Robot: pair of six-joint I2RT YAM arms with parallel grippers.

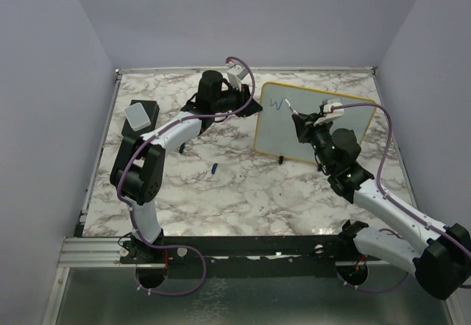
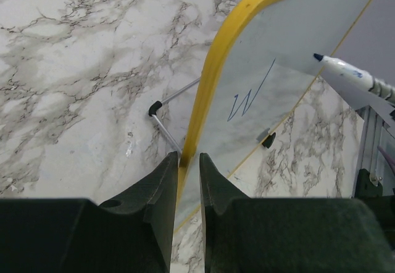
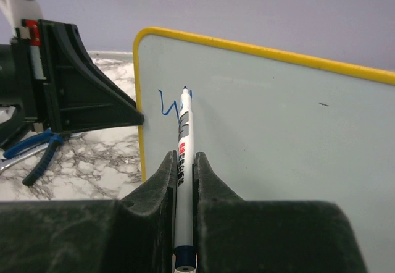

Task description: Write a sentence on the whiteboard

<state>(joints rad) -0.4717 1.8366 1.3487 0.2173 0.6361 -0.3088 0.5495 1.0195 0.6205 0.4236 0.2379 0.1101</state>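
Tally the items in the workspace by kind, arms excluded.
Whiteboard: 1
Marker: 1
Eraser block: 1
Small blue cap, likely the marker's: 1
Pliers: 1
Total: 5

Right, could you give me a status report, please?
Left gripper shut on whiteboard edge. Right gripper shut on marker. Only a blue W written. Nothing blocking the board.

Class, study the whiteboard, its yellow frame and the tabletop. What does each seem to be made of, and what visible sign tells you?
Whiteboard: smooth, glossy white coated panel, perhaps melamine or painted steel; it reflects the marble pattern in the left wrist view. Yellow frame: probably moulded plastic, even colour, rounded edge and corners. Tabletop: marble look, grey veins, slight sheen; could equally be printed laminate.
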